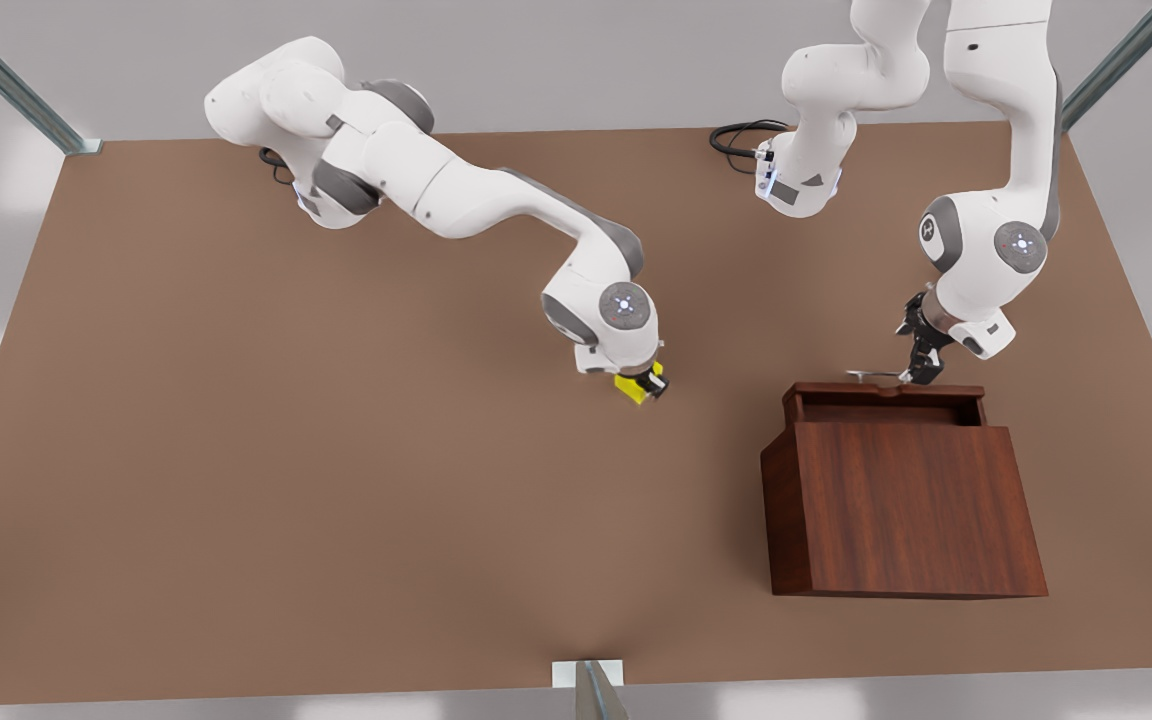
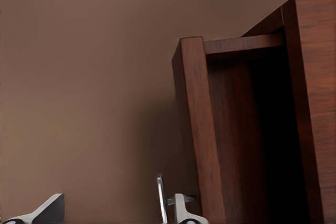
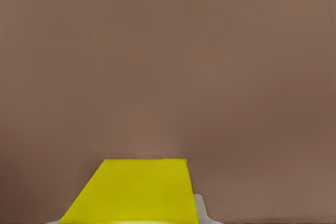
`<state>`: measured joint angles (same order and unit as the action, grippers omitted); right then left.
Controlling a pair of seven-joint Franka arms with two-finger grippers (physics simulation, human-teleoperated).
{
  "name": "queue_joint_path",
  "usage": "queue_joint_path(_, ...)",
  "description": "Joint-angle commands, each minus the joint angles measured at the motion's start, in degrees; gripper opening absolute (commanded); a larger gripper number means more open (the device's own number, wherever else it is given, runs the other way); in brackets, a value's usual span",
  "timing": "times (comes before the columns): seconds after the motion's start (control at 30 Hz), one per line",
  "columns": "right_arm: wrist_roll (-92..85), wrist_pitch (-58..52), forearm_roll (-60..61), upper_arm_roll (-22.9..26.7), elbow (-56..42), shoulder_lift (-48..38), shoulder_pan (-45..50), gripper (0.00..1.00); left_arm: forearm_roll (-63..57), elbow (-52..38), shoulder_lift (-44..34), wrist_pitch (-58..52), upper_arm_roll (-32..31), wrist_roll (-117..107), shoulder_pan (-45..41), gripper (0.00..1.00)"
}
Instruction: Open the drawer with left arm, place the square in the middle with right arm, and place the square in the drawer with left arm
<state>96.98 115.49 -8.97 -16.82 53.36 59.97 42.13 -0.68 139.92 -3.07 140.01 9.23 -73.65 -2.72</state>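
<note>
The dark wood cabinet [image 1: 901, 510] stands at the front view's right, its drawer [image 1: 886, 405] pulled partly out toward the arms. In the left wrist view the drawer [image 2: 236, 129] shows its hollow inside. My left gripper [image 1: 921, 365] hovers at the silver handle [image 1: 871, 375], open. There the handle [image 2: 160, 198] lies beside one fingertip [image 2: 181, 208] of the left gripper [image 2: 116, 216]. My right gripper [image 1: 648, 383] is shut on the yellow square [image 1: 631, 387] near the table's middle. The square [image 3: 134, 192] is held up off the table, with a finger [image 3: 202, 211] beside it.
The brown table [image 1: 286, 480] spreads wide on the front view's left and in front of the square. Black cables [image 1: 736, 135] lie at the left arm's base. Metal frame posts [image 1: 596, 690] stand at the table's edges.
</note>
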Motion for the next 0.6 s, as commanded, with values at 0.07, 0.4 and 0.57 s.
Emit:
queue_joint_path(0.07, 6.99, 0.7, -0.08, 1.35, 0.43, 1.02, 2.34, 0.68, -0.55, 0.0, -0.01, 0.0, 0.0, 0.0, -0.09, 1.0)
queue_joint_path(0.4, 7.7, 5.53, -1.14, 1.27, 5.17, 0.93, 3.49, 0.73, -0.72, 0.26, 0.52, -0.35, 1.58, -0.09, -0.09, 1.0)
queue_joint_path(0.57, 10.85, 5.1, -0.87, 1.18, 5.44, 0.58, 3.57, 0.95, -0.72, 0.0, -1.5, -2.81, 1.49, -0.7, -0.09, 1.0)
